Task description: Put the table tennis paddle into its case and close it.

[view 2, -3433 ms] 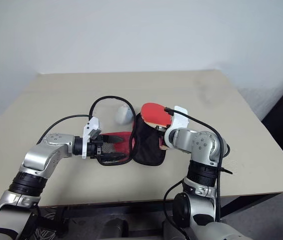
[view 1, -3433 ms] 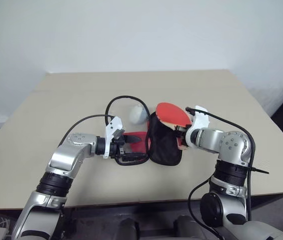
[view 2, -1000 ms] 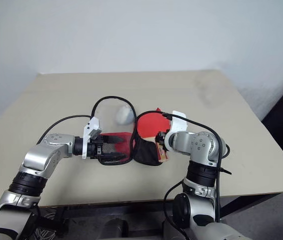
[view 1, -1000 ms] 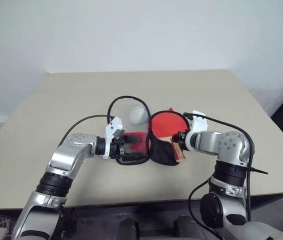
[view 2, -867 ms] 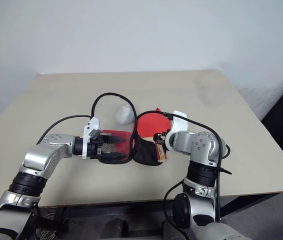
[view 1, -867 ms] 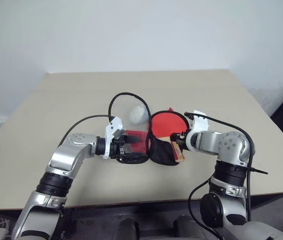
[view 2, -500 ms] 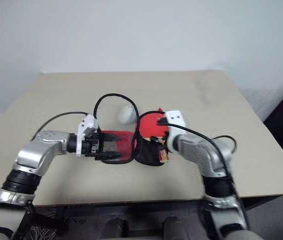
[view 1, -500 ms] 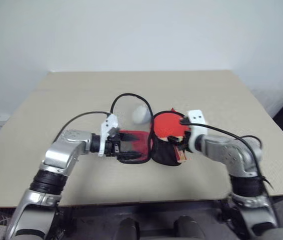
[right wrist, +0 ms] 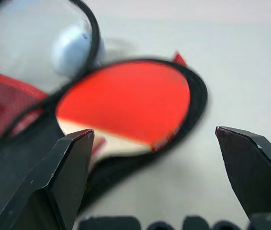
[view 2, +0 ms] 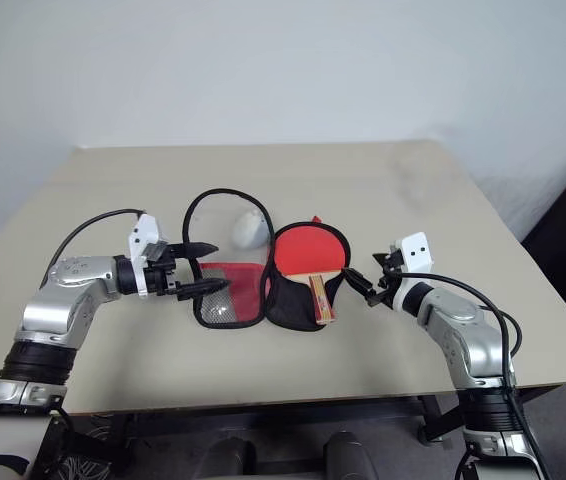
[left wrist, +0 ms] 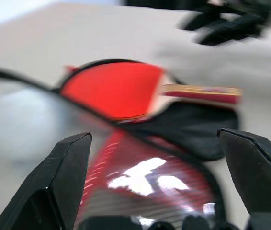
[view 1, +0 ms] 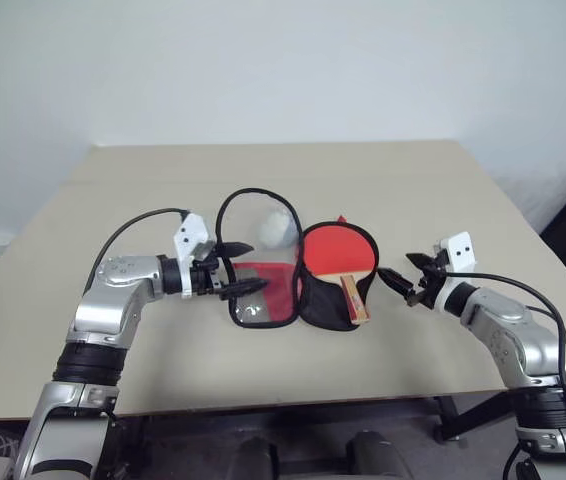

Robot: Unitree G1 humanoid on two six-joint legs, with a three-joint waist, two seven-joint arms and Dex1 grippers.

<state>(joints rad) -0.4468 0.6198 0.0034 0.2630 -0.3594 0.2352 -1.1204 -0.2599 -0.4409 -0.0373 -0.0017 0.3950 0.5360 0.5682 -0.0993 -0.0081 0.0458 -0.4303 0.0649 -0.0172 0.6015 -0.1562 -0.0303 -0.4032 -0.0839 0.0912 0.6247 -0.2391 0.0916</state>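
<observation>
R hand [view 1: 406,281] spread, empty, just off the bat's handle end, not touching. L hand [view 1: 231,268] also spread, fingers over the edge of the case's red flap, nothing pinched. Between both hands on the desk [view 1: 403,180]: case [view 1: 263,296] lies unzipped, opened flat, red window half toward L hand, black half toward R hand. Bat [view 1: 338,252] rests red face up on the black half, wooden handle pointing toward the near desk edge. Beyond the L hand, a white ball [view 1: 277,229] sits inside the case's black loop.
</observation>
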